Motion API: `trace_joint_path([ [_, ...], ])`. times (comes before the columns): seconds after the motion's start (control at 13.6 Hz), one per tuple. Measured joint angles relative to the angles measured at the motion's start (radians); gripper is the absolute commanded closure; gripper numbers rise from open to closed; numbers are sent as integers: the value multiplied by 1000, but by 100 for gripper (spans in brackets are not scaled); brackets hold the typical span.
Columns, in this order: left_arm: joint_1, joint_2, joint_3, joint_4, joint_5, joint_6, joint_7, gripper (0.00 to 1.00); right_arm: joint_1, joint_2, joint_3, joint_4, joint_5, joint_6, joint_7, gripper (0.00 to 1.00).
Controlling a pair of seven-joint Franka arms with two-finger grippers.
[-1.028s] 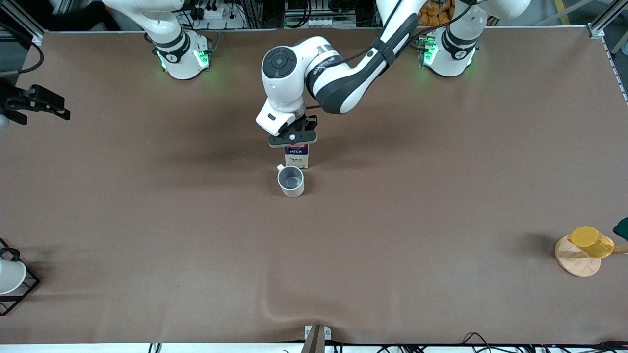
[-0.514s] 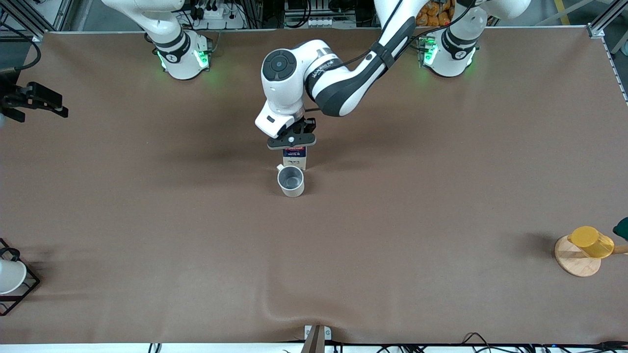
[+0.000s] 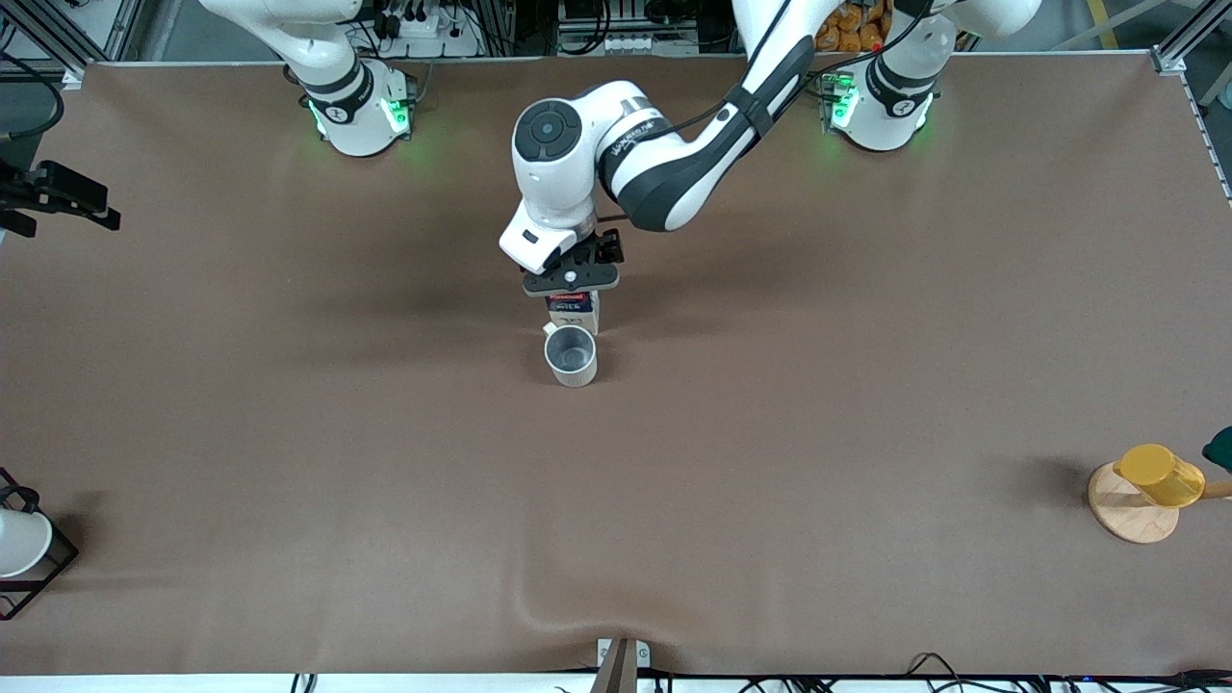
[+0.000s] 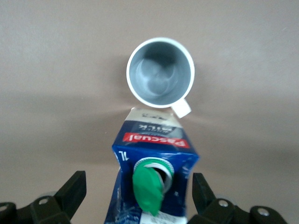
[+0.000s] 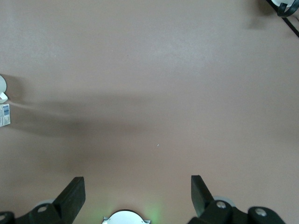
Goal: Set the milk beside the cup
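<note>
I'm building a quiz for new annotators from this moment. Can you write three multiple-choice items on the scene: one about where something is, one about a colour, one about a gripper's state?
1. Where does the milk carton stand relative to the grey mug?
A. Right beside it, farther from the front camera
B. Inside the mug
C. On the wooden stand

2. What colour is the carton's cap?
A. Red
B. Green
C. Yellow

3. What is the state of the left gripper?
A. Shut on the carton
B. Shut on the mug's handle
C. Open, with its fingers clear of the carton's sides

Answers:
1 A: the front view shows the carton just above the mug.
2 B: the left wrist view shows a green cap on the dark blue top.
3 C: the left wrist view shows gaps between both fingers and the carton.
</note>
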State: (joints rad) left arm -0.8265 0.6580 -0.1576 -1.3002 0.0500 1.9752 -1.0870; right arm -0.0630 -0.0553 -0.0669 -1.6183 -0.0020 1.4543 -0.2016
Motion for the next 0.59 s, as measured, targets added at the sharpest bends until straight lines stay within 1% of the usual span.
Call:
trace_joint_path([
  [0.15, 2, -41, 6, 18, 0, -22, 0, 0, 0, 0, 0, 0, 0, 0, 0, 0],
  [0.29, 3, -101, 28, 23, 0, -95, 0, 0, 0, 0, 0, 0, 0, 0, 0, 0],
  [0.44, 5, -181, 76, 30, 0, -150, 0, 0, 0, 0, 0, 2, 0, 1, 0, 0],
  [0.59, 27, -290, 148, 37, 0, -234, 0, 0, 0, 0, 0, 7, 0, 1, 0, 0],
])
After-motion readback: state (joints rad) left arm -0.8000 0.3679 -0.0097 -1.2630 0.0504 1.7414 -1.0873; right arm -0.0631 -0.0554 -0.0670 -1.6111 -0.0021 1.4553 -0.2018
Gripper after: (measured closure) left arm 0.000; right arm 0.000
